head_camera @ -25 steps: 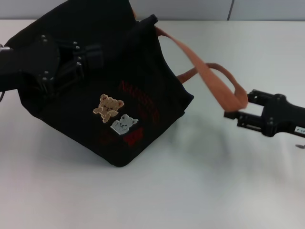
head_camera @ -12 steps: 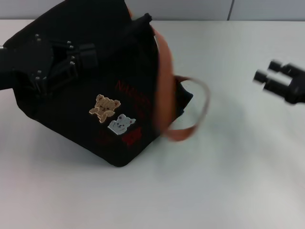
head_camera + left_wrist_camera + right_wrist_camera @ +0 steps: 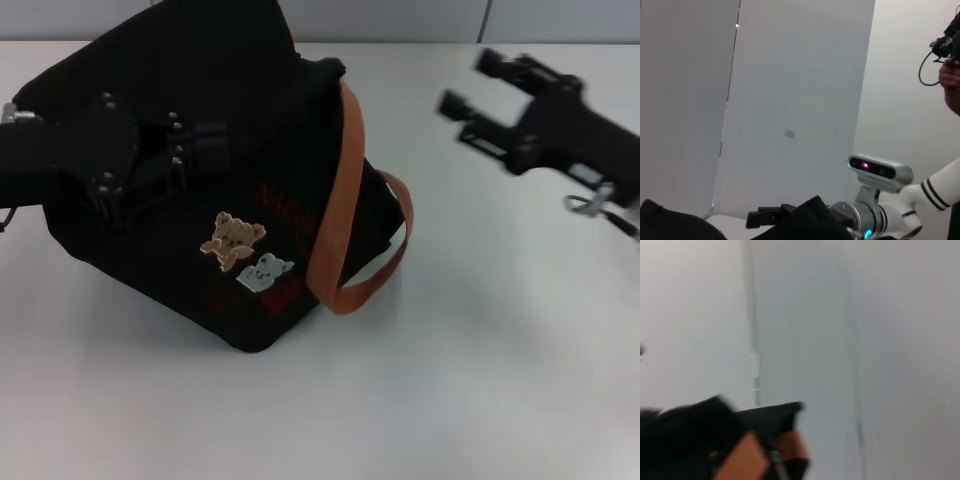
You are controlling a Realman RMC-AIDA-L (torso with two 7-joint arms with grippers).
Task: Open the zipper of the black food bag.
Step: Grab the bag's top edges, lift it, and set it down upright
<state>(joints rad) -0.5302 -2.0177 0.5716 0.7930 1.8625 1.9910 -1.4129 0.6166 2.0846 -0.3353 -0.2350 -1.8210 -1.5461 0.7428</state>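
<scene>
In the head view the black food bag (image 3: 200,170) lay tilted on the table (image 3: 480,380). The left gripper (image 3: 215,145) held its cloth pinched. The right gripper (image 3: 465,85) hovered apart, spread wide and empty.

The wrist views showed mostly walls. The zipper was not visible – moving the right gripper to the bag's edge seems next.

White table (image 3: 450,380) spans the head view, surface plain and matte; a pale grey wall panel (image 3: 400,20) runs along its far edge, with a thin dark vertical seam toward the right; left wrist view shows tall pale wall panels (image 3: 795,90) with vertical seams, and a small grey square mark on one panel; a person's hand (image 3: 951,85) shows at that picture's edge, beside a dark looped cable (image 3: 927,67); right wrist view shows pale panels above the black bag and its orange strap.
</scene>
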